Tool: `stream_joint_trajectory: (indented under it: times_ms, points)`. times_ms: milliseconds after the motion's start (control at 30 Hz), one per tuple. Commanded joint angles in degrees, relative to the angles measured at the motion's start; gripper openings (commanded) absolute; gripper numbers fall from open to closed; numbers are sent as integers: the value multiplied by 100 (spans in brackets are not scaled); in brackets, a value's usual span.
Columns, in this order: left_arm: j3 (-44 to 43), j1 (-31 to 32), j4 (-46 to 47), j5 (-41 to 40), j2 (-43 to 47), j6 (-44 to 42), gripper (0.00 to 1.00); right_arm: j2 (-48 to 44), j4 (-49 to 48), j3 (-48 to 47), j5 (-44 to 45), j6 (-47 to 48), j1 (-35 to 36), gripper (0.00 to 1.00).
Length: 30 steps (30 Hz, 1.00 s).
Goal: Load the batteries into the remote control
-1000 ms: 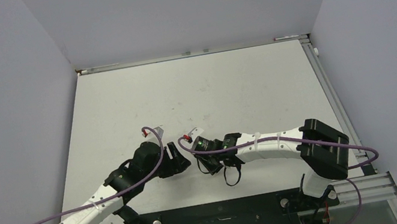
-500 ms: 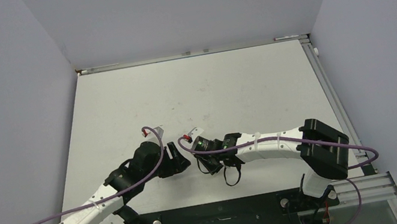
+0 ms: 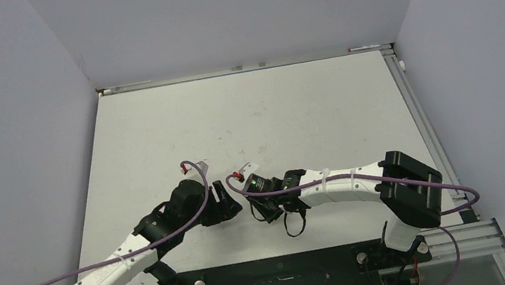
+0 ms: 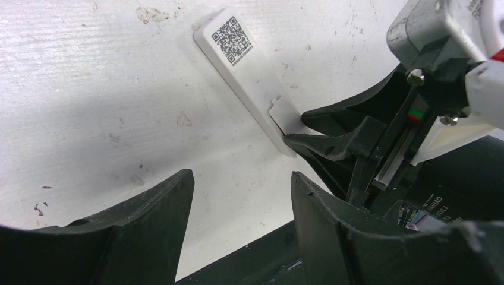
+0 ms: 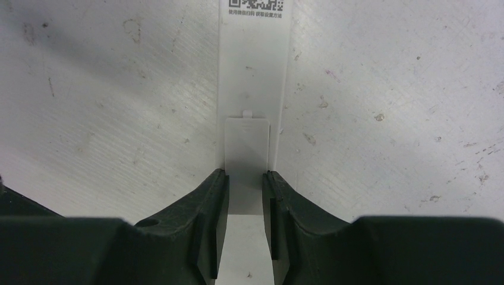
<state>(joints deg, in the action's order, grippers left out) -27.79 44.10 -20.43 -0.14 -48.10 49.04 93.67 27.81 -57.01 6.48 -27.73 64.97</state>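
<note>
The remote control lies face down on the table, a slim white bar with a QR code on its back. A small white battery cover with a tab rests on its near end. My right gripper has its fingers pressed against both sides of that cover. In the left wrist view the cover tilts up slightly at the right gripper's tips. My left gripper hovers open just beside the remote, with only bare table between its fingers. The batteries are out of view.
Both arms meet near the table's front middle. A dark base rail runs along the near edge. A metal rail borders the right side, and grey walls enclose the table.
</note>
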Motion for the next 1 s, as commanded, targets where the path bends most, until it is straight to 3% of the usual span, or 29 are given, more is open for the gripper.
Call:
stream_joint_trajectory:
  times_ms: [0,967]
  points:
    - [-209,-41,92,14,11,-61,58,40,-136,-186,120,-28,42,28]
    - [-156,-82,92,14,63,-52,58,-167,-30,-276,286,-156,119,32]
